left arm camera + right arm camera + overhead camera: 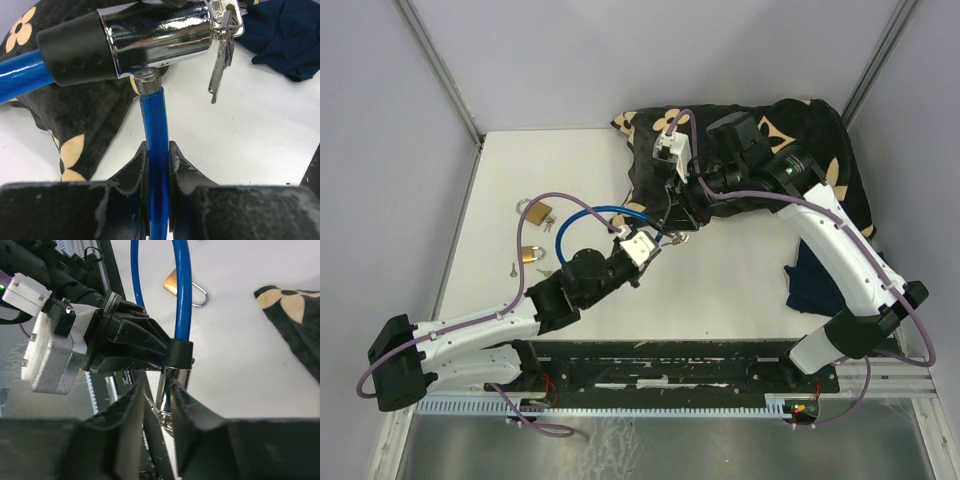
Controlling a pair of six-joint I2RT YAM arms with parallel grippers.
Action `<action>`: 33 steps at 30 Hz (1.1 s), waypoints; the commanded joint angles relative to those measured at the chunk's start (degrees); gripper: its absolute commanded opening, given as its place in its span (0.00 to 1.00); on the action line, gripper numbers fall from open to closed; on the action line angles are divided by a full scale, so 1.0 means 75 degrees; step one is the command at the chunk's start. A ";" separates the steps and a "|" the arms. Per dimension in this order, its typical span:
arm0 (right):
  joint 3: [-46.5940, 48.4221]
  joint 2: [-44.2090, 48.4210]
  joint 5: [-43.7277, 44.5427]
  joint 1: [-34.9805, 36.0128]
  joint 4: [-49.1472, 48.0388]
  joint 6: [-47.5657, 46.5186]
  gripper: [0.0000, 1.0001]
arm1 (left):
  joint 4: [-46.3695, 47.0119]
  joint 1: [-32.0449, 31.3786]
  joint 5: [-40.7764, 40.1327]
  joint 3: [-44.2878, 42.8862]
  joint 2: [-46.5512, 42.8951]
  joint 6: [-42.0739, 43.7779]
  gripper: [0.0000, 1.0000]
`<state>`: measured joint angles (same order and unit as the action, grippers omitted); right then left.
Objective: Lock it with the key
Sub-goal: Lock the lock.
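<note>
- Currently, the left gripper [158, 152] is pinching the blue cable [154, 117] just below the chrome lock barrel [160, 35]. The barrel is hanging above the table [740, 280] between the two arms, beside the flowered cloth [760, 130].
- The right gripper [157, 390] is standing with its jaws narrow on either side of the barrel's end. The key [223, 50] is hanging there from its ring. Whether the pads are bearing on key, ring or chrome cannot be told.
- Mis-grip risk: if the jaws are closing on the ring or a dangling blade instead of the seated key's head, a wrist turn is likely spinning loose metal only. The mechanism is then remaining unlocked.
- Slip risk: the left pads are holding a round, smooth cable. Turning force from the key is likely twisting the cable between them, so the barrel is rotating with the key rather than resisting it.
- Seating risk: the cable's metal tip is entering the barrel's side. If it is not sitting fully home, forcing the turn is risking a bent key.
- Collision risk: both grippers are working very near each other, so a large wrist roll is risking finger-to-finger contact.
- The brass padlocks [534, 214] are lying well apart and are posing no hazard.
</note>
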<state>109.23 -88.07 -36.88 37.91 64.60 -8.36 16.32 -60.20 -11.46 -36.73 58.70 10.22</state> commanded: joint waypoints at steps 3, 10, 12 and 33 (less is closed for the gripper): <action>0.0734 0.0290 0.0236 -0.0092 0.0174 -0.0080 0.53 | 0.0753 -0.0023 -0.0299 -0.0478 -0.0224 0.0398 0.03; -0.1041 0.1332 -0.0900 -0.1148 -0.1748 0.1086 0.73 | 0.0943 -0.0038 -0.1012 -0.0442 -0.0175 -0.0006 0.03; -0.2079 0.1684 -0.0795 -0.1175 -0.2795 0.1648 0.78 | 0.1063 -0.0075 -0.1303 -0.0500 -0.0054 -0.0131 0.03; -0.2753 0.1395 0.1783 -0.0389 -0.3660 0.3116 0.77 | 0.1554 -0.0620 -0.3434 -0.1028 0.0737 -0.0127 0.03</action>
<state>86.24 -76.20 -31.20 32.88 37.28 13.85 21.96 -64.29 -33.10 -40.84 64.05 9.32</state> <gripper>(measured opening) 0.775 0.179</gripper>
